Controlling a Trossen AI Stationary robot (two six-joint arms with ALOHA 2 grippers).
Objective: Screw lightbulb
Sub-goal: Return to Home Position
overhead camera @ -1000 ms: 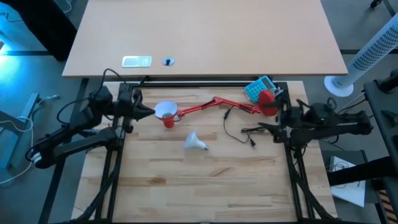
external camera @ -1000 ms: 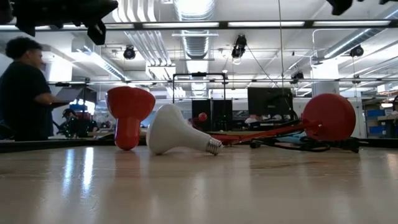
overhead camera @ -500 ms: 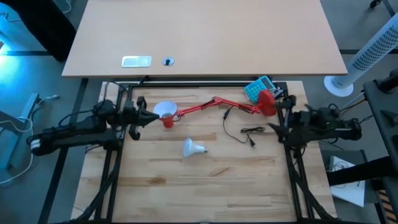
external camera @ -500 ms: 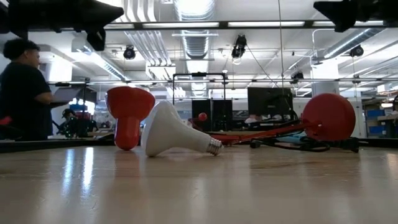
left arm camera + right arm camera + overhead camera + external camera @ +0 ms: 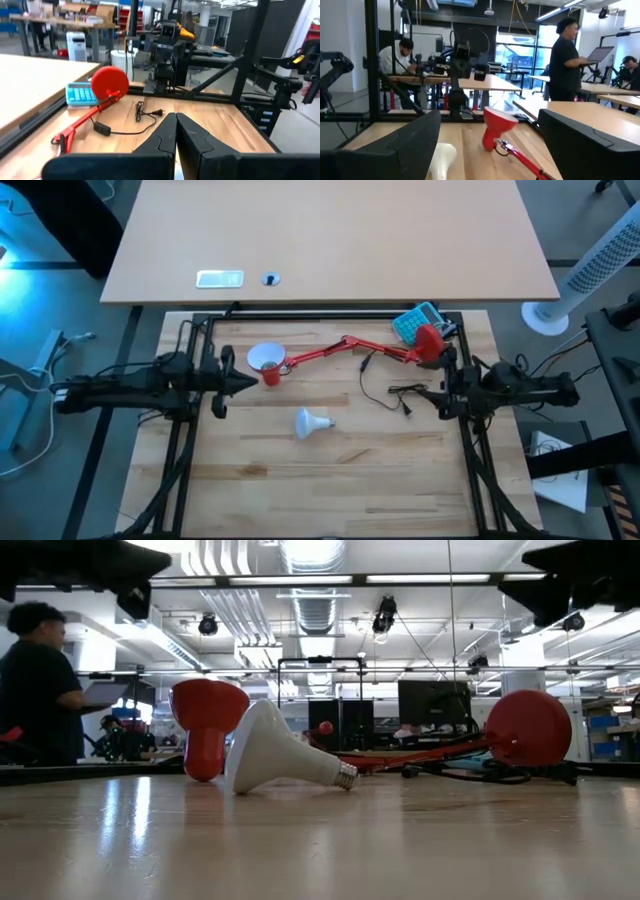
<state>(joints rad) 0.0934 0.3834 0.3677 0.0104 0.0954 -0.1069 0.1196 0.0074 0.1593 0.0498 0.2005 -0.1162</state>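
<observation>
The white lightbulb [image 5: 311, 422] lies on its side on the wooden table, dome toward the left, grey screw base [image 5: 344, 776] toward the right. It also shows in the right wrist view [image 5: 442, 157]. The red desk lamp lies behind it. Its cone shade [image 5: 266, 362] stands mouth up on the narrow end, and its round base [image 5: 431, 345] is at the far right. My left gripper [image 5: 252, 383] is shut and empty, level, just near of the shade [image 5: 207, 720]. My right gripper [image 5: 428, 394] hangs open and empty near the lamp base, pointing left.
A black cord with a plug [image 5: 395, 392] lies between the lamp arm [image 5: 330, 352] and my right gripper. A blue calculator [image 5: 417, 322] sits by the lamp base. A larger desk [image 5: 330, 240] stands beyond the far edge. A person [image 5: 40, 680] stands in the room behind.
My left gripper, still shut, has swung away from the lamp shade toward the table's near edge and come lower. My right gripper, still open, has sunk toward the table. The lightbulb has rolled a little toward the near edge, its dome turning leftward.
</observation>
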